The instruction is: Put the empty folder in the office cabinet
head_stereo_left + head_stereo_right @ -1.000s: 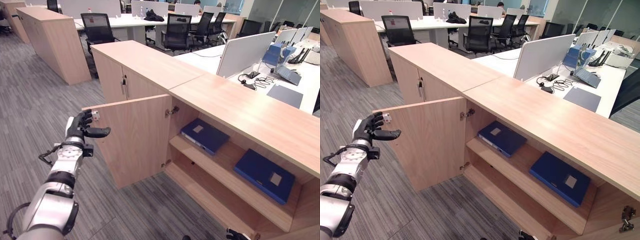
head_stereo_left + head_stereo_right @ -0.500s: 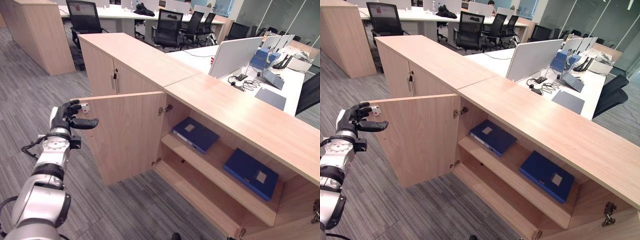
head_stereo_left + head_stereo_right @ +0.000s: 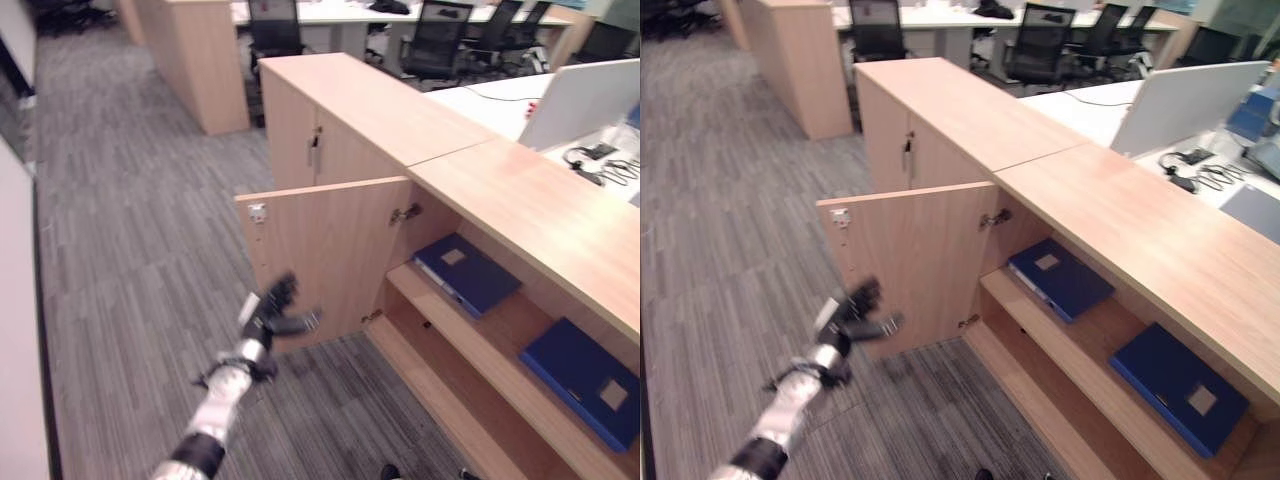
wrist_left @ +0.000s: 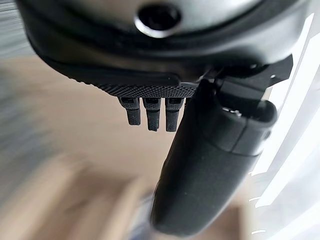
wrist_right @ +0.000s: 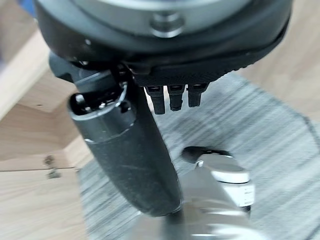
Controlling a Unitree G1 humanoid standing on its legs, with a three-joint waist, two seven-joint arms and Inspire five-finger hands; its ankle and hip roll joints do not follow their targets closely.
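The office cabinet has its left door swung wide open. Two dark blue folders lie flat on its middle shelf, one at the left end and one further right. My left hand hangs low in front of the open door, apart from it, fingers relaxed and thumb out, holding nothing. The left wrist view shows the same hand with blurred wood past it. My right hand is open and empty above the carpet beside the cabinet's base.
A second closed cabinet adjoins the open one on the left. Another wooden cabinet stands further back across the carpet aisle. Desks with white divider panels and office chairs lie behind the cabinets.
The camera has swung, shifting the whole scene to the right. My left hand has dropped from the door's upper outer corner to low in front of the door.
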